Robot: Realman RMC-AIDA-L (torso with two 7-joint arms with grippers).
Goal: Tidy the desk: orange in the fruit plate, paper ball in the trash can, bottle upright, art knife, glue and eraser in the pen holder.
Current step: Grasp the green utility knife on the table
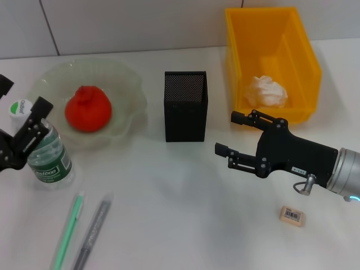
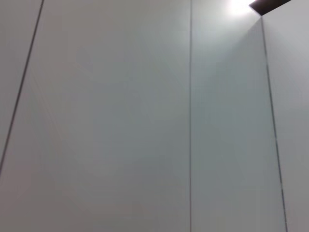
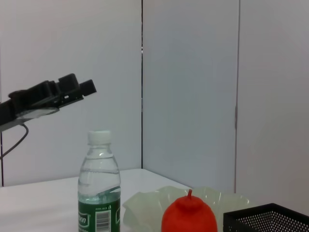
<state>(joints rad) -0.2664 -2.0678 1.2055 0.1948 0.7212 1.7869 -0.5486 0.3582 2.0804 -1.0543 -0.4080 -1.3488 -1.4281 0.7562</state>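
Orange (image 1: 88,109) in plate (image 1: 126,84), seemingly settled

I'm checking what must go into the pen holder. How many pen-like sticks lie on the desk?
2, both lying at the desk's near left edge, in front of the bottle: a green stick and, just to its right, a grey stick. Their lower ends run out of view.

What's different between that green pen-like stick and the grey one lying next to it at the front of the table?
The green stick is pale mint green and slim; the grey stick is dark grey and looks thicker. The green one lies nearer the robot's left side, the grey one just to its right. Both lie flat on the table, slanted almost parallel, apart from each other, outside the black mesh holder.
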